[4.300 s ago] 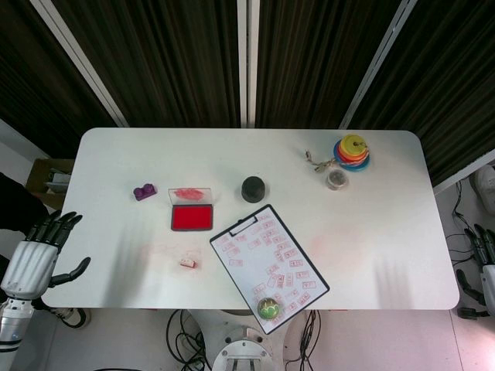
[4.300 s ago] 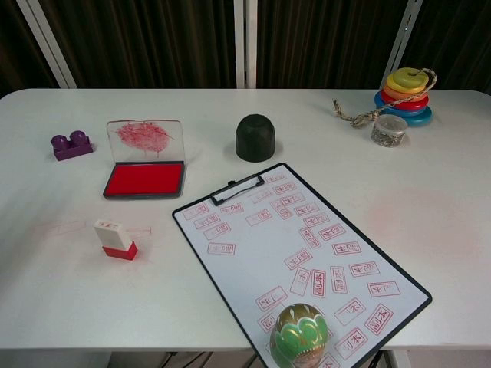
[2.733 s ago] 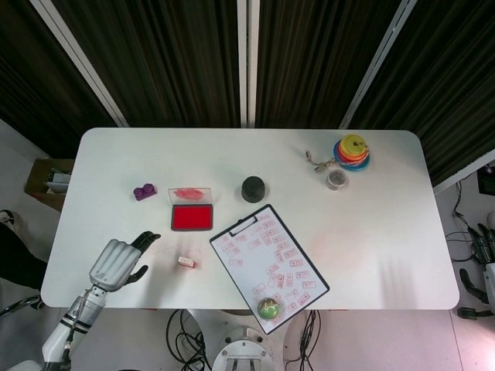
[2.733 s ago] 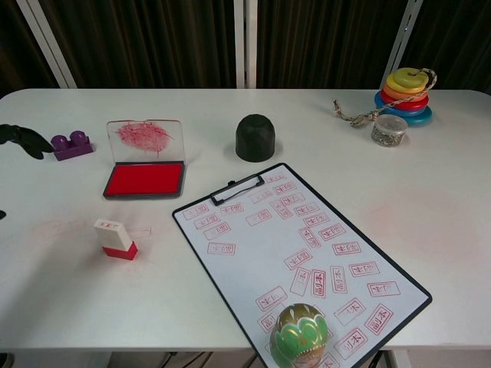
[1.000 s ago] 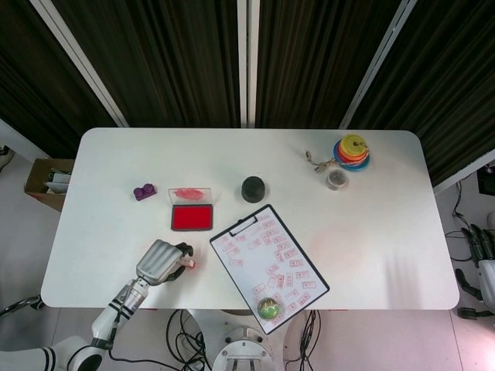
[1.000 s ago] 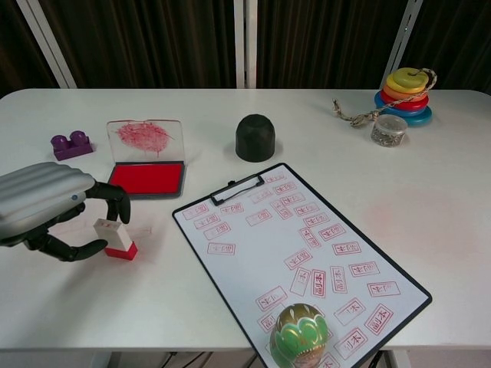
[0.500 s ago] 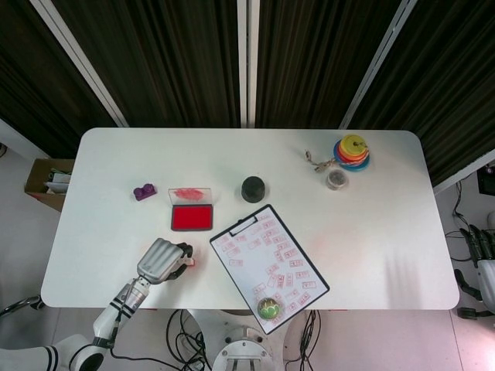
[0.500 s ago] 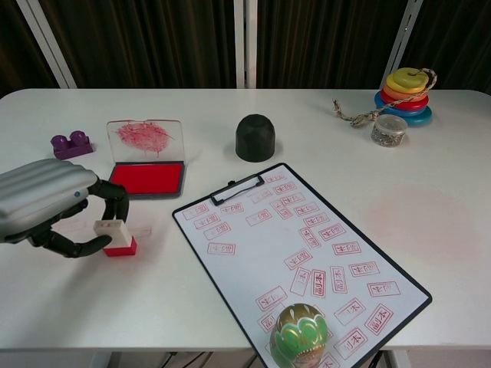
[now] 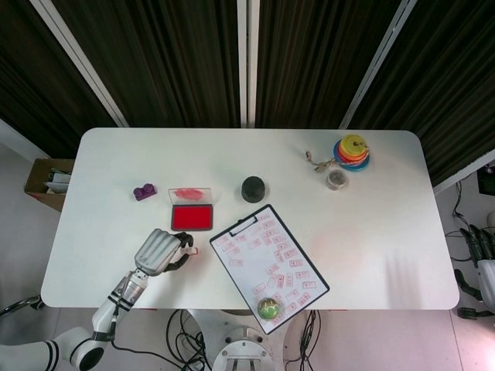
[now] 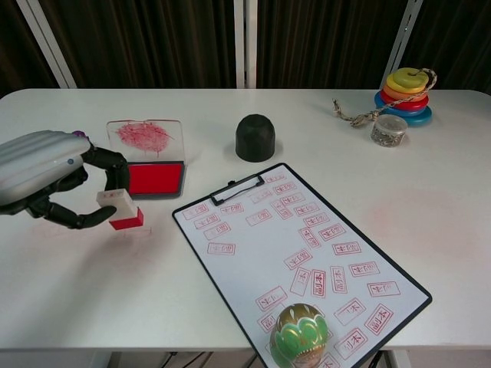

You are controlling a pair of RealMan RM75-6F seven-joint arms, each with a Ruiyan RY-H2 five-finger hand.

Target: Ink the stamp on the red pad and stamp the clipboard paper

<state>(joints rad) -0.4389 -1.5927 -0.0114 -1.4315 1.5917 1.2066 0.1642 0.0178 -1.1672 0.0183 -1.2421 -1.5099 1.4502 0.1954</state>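
Left robot hand (image 10: pixel 46 180): at the left edge of the chest view, fingers curled around the stamp (image 10: pixel 119 208), pinching its white body between thumb and fingers; the stamp sits tilted, red base down, lifted just clear of the white surface (image 10: pixel 230 115). In the head view the same hand (image 9: pixel 158 251) lies at lower left, just below the red pad (image 9: pixel 191 218). Red pad (image 10: pixel 153 178): lid open and standing back, red-smeared, immediately right of the hand in the chest view, partly hidden by the fingers. Clipboard (image 10: pixel 303 257): centre to lower right, lying diagonally, its paper covered in red stamp marks, a green-and-gold ball (image 10: pixel 301 334) on its lower end. Right robot hand (image 9: pixel 486 267): at the far right edge of the head view, off the surface; whether open or closed cannot be told.
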